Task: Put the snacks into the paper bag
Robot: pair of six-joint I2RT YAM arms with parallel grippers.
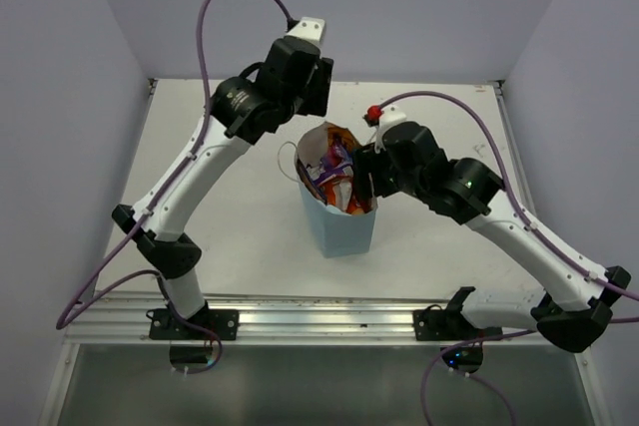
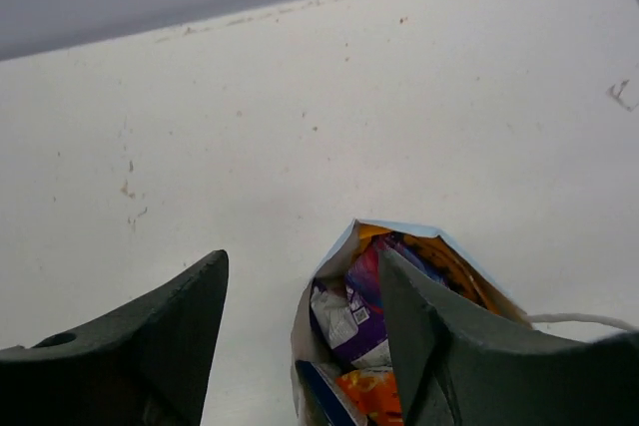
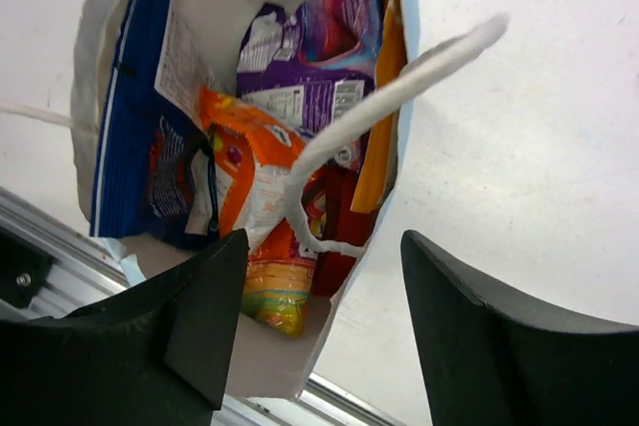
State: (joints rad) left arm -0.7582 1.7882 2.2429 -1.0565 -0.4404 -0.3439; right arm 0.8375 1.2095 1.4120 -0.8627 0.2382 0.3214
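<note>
- Light blue paper bag [image 1: 344, 231] stands upright near the middle of the white bench [image 1: 250, 236], between the two arms, with its mouth open.
- All the snacks in view are inside it. A blue packet [image 3: 140, 137] leans against one inner wall, with a purple-white packet [image 3: 310, 57] beside it.
- An orange-white packet [image 3: 255, 172] lies over the lower parts of those two.
- The large orange bag [image 3: 387, 87] shows only as an edge along the opposite wall. The dark red patch under it is probably the red packet [image 3: 344, 216], mostly hidden.
- A white string handle [image 3: 399, 82] loops across the mouth.
- The left claw [image 2: 300, 261] hangs above the bag's far rim, fingers spread wide, holding nothing.
- The right claw [image 3: 324, 246] is over the mouth, equally wide and empty.
</note>
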